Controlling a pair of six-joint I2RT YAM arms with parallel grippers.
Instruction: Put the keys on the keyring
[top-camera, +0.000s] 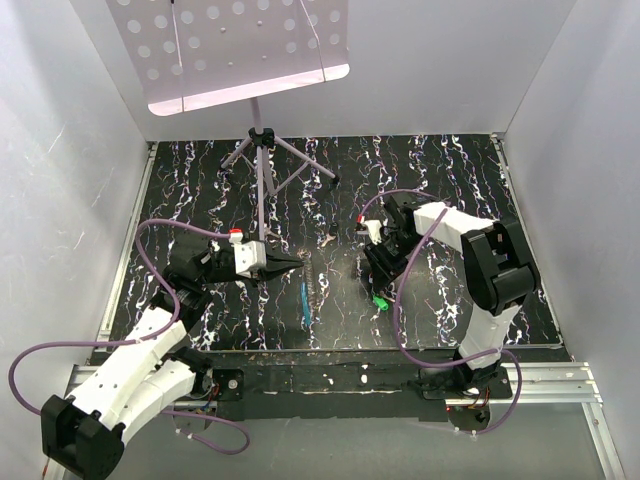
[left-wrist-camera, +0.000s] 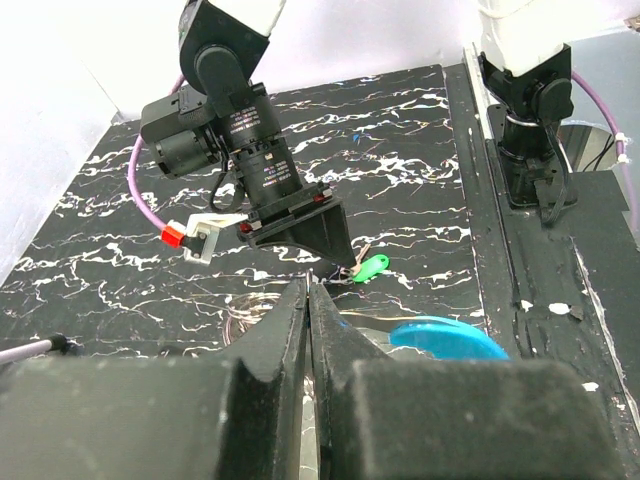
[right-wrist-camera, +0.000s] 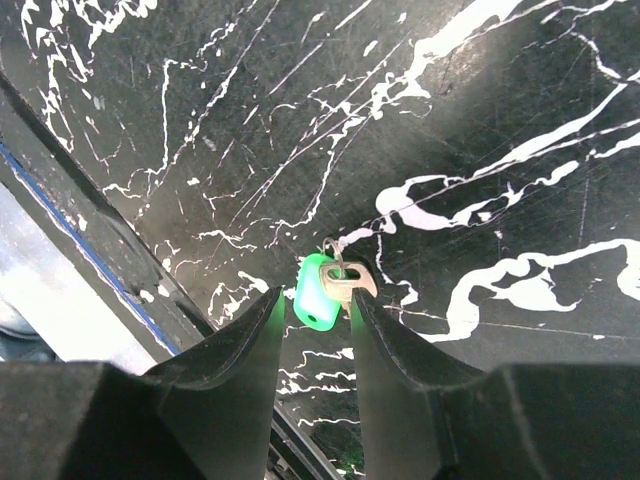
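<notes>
While straddling the key (right-wrist-camera: 312, 292), flat at 5 o'clock on the mat (top-camera: 450, 200), shows right gripper (right-wrist-camera: 318, 300) with jaws apart, apparently set to pinch its green head. Shows left gripper (left-wrist-camera: 308, 290) pressed shut, holding nothing visible, at 10 o'clock of the keyring (top-camera: 303, 300), probably ready to steady it.

Legible text, labels, brands, numbers, signs: none in any view.
Small key with a bright green plastic head (right-wrist-camera: 316, 292): face plain, nothing readable.
Black white-veined marbled table surface (top-camera: 450, 180) under the key: pattern only.
</notes>
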